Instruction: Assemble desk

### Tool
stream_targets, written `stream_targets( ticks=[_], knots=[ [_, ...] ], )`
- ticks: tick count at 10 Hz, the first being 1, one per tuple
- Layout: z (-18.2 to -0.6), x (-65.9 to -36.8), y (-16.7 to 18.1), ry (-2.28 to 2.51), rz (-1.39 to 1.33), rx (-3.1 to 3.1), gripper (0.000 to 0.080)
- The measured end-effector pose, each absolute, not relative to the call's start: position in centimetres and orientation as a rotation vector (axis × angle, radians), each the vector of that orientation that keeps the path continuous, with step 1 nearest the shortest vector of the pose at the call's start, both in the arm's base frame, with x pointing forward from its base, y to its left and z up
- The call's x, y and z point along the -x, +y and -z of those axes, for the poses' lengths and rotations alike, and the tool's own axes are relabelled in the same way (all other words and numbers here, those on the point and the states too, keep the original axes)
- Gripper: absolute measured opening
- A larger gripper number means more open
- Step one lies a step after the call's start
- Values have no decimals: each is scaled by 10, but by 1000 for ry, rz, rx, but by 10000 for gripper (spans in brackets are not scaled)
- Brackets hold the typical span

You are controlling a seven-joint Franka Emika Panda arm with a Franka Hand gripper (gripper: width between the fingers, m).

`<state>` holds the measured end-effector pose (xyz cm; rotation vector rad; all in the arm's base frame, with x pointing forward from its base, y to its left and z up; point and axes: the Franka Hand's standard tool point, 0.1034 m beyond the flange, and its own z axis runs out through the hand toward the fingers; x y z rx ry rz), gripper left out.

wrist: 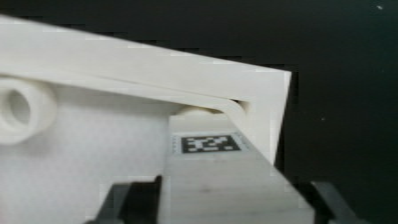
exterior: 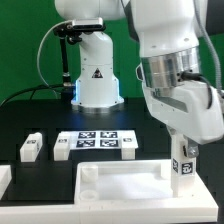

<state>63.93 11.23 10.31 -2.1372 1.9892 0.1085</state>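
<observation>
- The end effector (exterior: pixel 183 148) is clamping a white leg (exterior: pixel 184 165) upright, with its long axis vertical.
- The leg's lower end is meeting the desk top (exterior: pixel 120 185) directly beneath the end effector, at the corner on the exterior view's right. I cannot tell whether it is seated.
- The desk top is lying flat on the black tabletop (exterior: pixel 30 120), with three spare legs just beyond it.
- No brand or words are showing, only square tags (wrist: pixel 210 143) on the held leg, the spare legs and the marker board (exterior: pixel 98 142), and a triangle mark on the robot base (exterior: pixel 97 75).
</observation>
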Motion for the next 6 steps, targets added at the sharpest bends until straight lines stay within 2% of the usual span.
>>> stream_targets(
  ticks=[2, 3, 4, 5, 6],
  knots=[
    [-103, -639, 114, 1985, -110, 2140, 296],
    [-102, -639, 114, 1937, -104, 2183, 488],
    [-101, -639, 113, 1743, -72, 2336, 488],
    [-102, -639, 112, 1536, -46, 2476, 626],
    [-102, -638, 114, 1356, -24, 2584, 643]
  ],
)
